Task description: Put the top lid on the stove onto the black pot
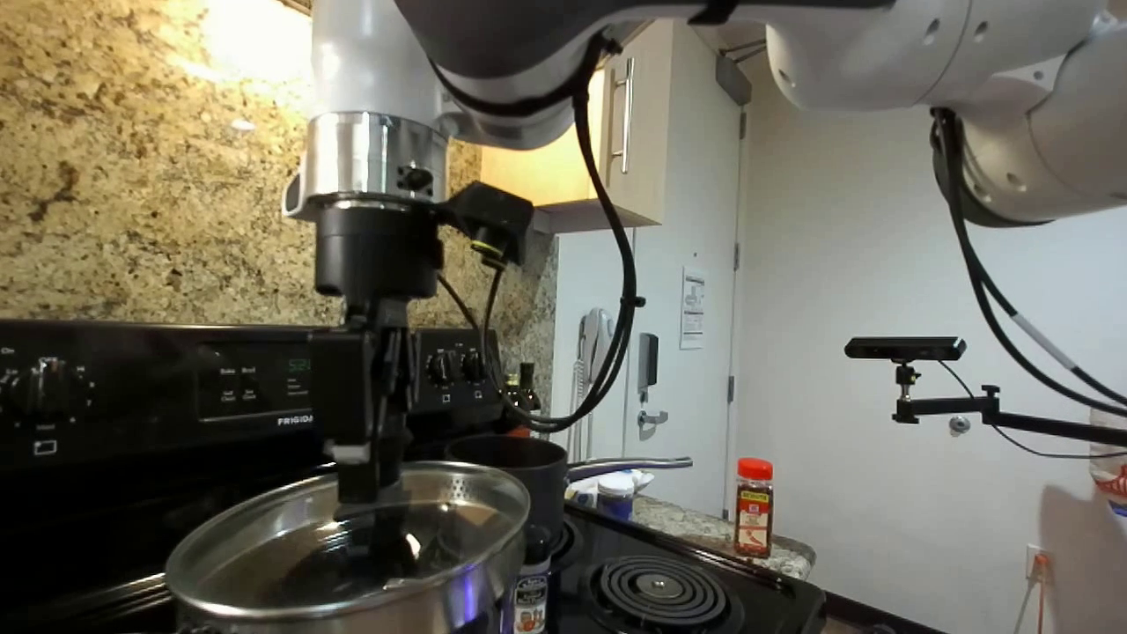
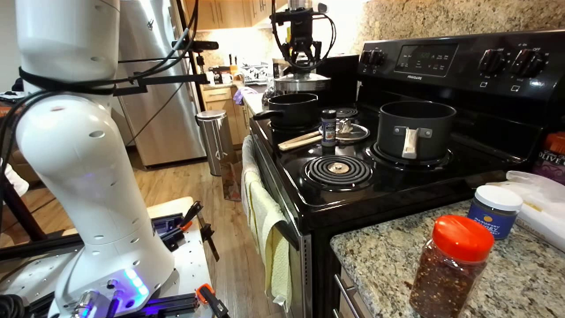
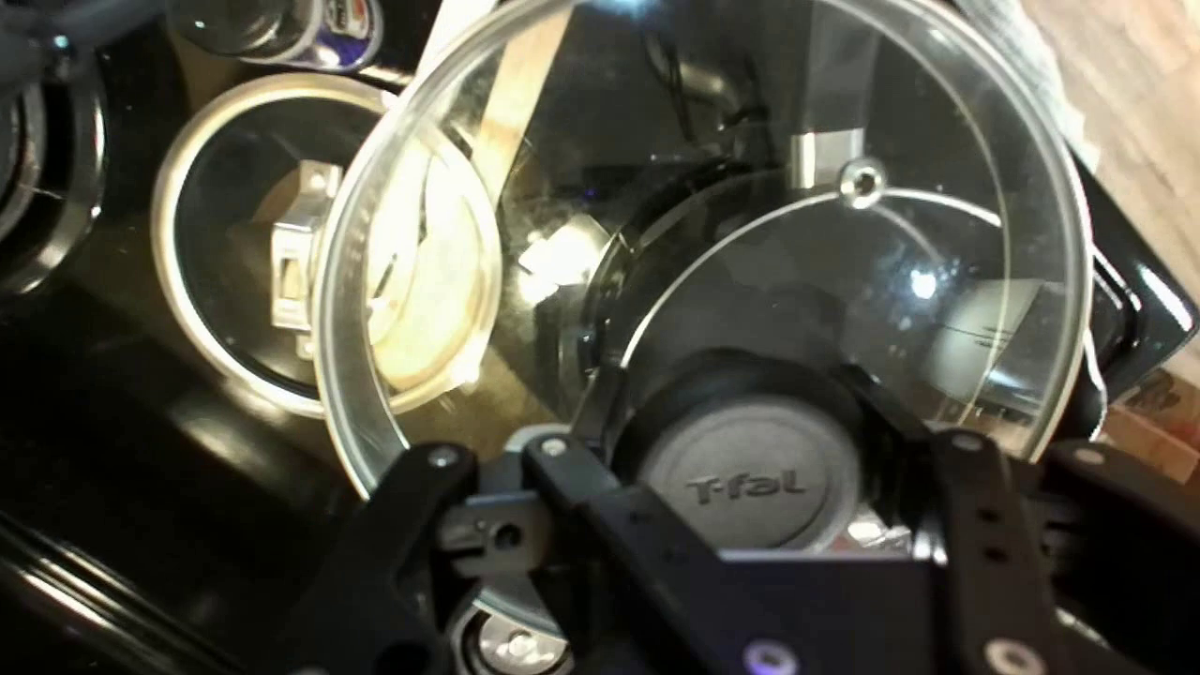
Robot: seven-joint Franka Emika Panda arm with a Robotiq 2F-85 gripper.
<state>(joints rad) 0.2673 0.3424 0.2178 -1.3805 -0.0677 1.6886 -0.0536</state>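
- Over the stove (image 2: 384, 179), our gripper (image 3: 741, 427) is clamped on the knob (image 3: 750, 478) of the glass lid (image 3: 703, 253), hugging it from both sides.
- We judge the carrying step to be in hand: the lid looks grasped and off the stove, and the placing is not yet done.
- As far as we can tell, the lid hangs in the air near the saucepan (image 2: 293, 112); in the wrist view, a wooden handle (image 3: 525, 94) shows through its glass. Whether its underside touches the saucepan's rim, we cannot tell.
- We take the target to be the black saucepan, which stands uncovered on the stove, close below the lid.
- Next, we think, the lid calls for a short move down toward that saucepan, centring over its rim before we lower it gently and let go.
- As for pose, the arm (image 1: 511, 53) reaches across above the stove and its wrist (image 1: 379, 154) drops straight down, so our gripper points at the stove; in an exterior view the lid (image 2: 303, 84) looks nearly level beneath it.
- Between the saucepan and the tall black pot lies a spare lid (image 3: 300, 253) with a metal handle; we would leave it alone.
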